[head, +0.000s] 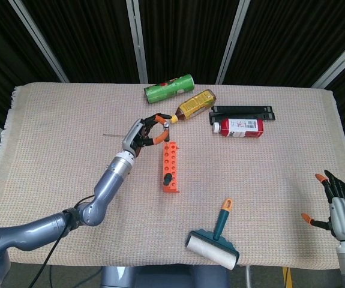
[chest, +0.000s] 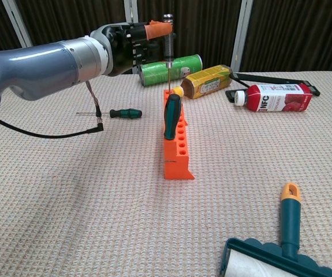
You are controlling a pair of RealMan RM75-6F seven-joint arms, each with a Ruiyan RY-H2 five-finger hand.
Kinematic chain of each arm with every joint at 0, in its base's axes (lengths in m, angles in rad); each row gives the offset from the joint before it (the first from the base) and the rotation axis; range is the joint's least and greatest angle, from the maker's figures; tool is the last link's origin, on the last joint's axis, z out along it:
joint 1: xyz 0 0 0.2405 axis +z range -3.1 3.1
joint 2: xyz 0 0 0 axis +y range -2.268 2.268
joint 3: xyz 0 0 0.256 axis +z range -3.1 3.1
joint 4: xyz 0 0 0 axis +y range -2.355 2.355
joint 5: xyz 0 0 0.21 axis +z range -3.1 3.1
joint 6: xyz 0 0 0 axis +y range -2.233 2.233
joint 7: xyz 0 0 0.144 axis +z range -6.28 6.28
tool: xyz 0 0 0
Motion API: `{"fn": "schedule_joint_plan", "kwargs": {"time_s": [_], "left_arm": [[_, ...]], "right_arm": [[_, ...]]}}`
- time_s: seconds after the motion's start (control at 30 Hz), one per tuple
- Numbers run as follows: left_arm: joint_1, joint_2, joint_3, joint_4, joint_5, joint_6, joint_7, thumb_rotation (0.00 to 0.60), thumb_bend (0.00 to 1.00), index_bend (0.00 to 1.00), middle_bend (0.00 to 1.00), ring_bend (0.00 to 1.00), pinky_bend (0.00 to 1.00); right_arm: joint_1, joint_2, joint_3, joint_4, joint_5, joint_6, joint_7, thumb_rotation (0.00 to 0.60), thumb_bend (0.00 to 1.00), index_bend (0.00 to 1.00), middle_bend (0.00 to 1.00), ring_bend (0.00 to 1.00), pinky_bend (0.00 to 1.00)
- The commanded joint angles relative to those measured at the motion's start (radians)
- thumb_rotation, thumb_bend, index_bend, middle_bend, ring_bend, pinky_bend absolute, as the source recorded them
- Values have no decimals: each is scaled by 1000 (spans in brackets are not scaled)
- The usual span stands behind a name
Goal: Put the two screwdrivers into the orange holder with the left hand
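Behind the orange holder [chest: 175, 138], a red carton [chest: 276, 97] reads "NFC".

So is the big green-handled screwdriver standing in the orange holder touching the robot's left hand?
Apart. In the chest view the green-handled screwdriver stands in the orange holder, with clear space between it and the left hand, which is raised behind and above it.

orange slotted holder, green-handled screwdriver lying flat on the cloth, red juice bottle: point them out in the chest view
orange slotted holder [chest: 179, 151]: chest view, its side wall.
green-handled screwdriver [chest: 125, 113]: chest view, its handle.
red juice bottle [chest: 280, 97]: chest view, its label.
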Motion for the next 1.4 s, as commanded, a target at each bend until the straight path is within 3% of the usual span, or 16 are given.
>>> {"fn": "schedule_joint_plan", "kwargs": {"time_s": [0.03, 1.0, 1.4], "left_arm": [[0, -1, 4, 1, 5, 1, 0, 600, 552, 627, 234, 3, 30], [24, -36, 125, 30, 194, 81, -12, 600, 554, 628, 234, 3, 29], [21, -47, 148, 72, 186, 84, 8, 600, 554, 634, 234, 0, 16]], "right_arm": [[0, 0, 0, 0, 0, -1, 0, 600, 0, 105, 0, 0, 0], [7, -3, 5, 6, 16, -20, -2, 600, 0, 105, 0, 0, 0], [11, -5, 7, 10, 24, -31, -5, 600, 0, 105, 0, 0, 0]]}}
